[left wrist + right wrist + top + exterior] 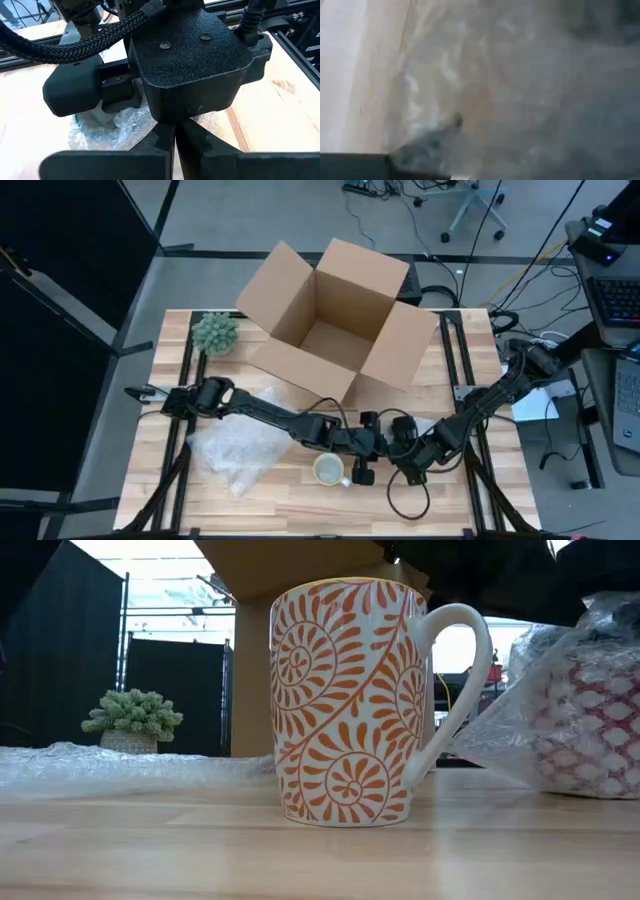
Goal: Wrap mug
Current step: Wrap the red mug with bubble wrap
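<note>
A white mug with an orange leaf pattern (350,700) stands upright and bare on the table near its front edge (328,470). A second, red-patterned mug in bubble wrap (590,710) sits just to its right, under both grippers. My left gripper (174,150) is shut and points at the wrapped bundle (112,125) from the left. My right gripper (400,448) comes in from the right, and its body (190,65) is right over the bundle. The right wrist view shows only blurred wrap (510,90). My left gripper's shut fingers (160,145) lie level beside the wrapped bundle. I cannot tell whether any wrap is caught between them, because the right arm's body covers what lies ahead of them.
An open cardboard box (335,315) stands at the far middle of the table, and a small potted plant (215,333) at the far left. A loose sheet of bubble wrap (240,452) lies near left. Black rails (465,370) run along both table sides.
</note>
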{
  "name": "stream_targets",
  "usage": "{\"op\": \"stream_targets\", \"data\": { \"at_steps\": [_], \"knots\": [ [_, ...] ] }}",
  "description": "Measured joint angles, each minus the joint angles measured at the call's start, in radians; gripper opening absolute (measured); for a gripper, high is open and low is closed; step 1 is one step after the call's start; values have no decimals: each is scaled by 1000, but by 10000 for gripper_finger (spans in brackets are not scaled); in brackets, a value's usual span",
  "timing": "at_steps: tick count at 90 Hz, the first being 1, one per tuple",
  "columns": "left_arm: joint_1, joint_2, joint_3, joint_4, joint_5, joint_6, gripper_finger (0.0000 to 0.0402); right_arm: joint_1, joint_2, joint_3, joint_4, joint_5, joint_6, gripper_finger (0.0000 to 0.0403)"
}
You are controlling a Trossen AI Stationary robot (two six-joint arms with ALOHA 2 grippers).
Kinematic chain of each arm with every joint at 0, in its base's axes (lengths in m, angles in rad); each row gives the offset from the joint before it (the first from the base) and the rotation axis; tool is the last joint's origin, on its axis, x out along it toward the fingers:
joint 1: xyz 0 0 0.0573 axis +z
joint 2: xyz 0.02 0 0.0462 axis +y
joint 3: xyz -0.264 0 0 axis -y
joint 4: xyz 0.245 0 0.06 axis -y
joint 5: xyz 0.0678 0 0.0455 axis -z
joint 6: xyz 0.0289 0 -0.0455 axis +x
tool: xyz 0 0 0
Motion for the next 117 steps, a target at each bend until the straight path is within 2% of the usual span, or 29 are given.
{"op": "stream_targets", "data": {
  "at_steps": [64,87,117],
  "knots": [
    [1,0,23,-36,-29,21,0,-1,-10,-1,14,-5,1,227],
    [6,-5,34,-9,-41,19,0,-2,-127,5,5,-16,-3,254],
    [17,-4,32,11,-41,17,0,-2,-264,5,-43,-28,-27,256]
  ]
}}
